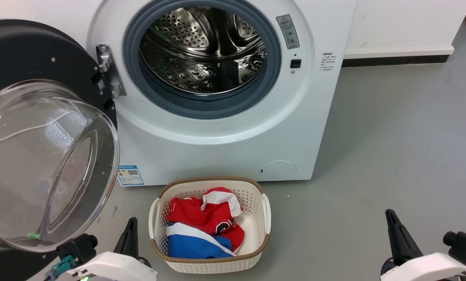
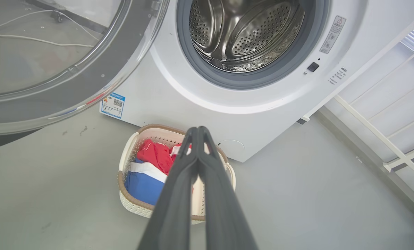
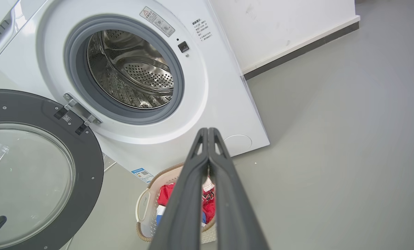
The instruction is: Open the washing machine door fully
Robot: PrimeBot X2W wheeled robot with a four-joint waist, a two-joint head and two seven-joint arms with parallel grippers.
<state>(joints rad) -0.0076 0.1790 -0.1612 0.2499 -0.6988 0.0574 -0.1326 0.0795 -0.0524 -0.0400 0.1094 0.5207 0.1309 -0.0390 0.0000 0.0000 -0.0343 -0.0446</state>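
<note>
Left gripper (image 2: 197,131) and right gripper (image 3: 208,131) were pressed together, empty. The washing machine door (image 1: 29,50) stood open. Left wrist view added a white rack (image 2: 387,166) by grey floor (image 2: 297,208).

White forearm shells (image 1: 111,267) carry black cameras (image 1: 76,246), teal plugs (image 1: 63,266) and long dark tapering fingers (image 1: 129,238).

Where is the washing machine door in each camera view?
Head view: door at the left edge, swung open.
Left wrist view: door in the upper left.
Right wrist view: door in the lower left.
Shared landmark: laundry basket in front of the machine.
</note>
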